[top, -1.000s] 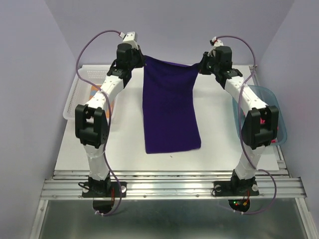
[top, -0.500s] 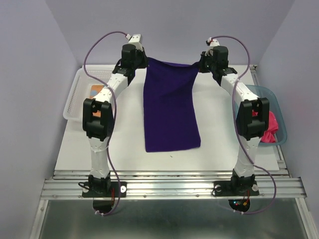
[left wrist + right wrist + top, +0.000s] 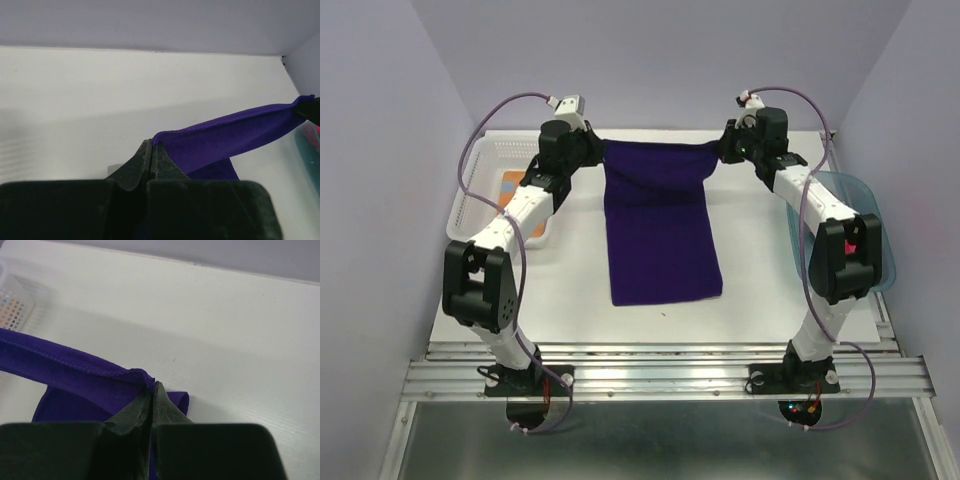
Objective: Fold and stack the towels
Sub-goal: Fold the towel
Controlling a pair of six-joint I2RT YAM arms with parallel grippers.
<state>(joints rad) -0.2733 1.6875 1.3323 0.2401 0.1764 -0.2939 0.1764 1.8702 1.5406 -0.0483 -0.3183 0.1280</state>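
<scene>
Together, left gripper [image 3: 599, 151] and right gripper [image 3: 718, 150] clamp the purple towel [image 3: 660, 235] by its 12 o'clock corners. The rest seemingly lies on the table [image 3: 570, 290].

A robotics lab booth: plain lilac walls [image 3: 380, 150] box in a white table [image 3: 570, 290], and a metal rail [image 3: 660, 375] at 6 o'clock carries the cabled left arm [image 3: 515, 215] and right arm [image 3: 820, 195].

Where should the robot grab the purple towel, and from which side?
By its two far corners, one per end effector, each coming in from its own outer side. The purple towel is a long flat rectangle. The left end effector and right end effector pinch those corners now, so the far hem stretches straight between them while the near end lies on the table.
</scene>
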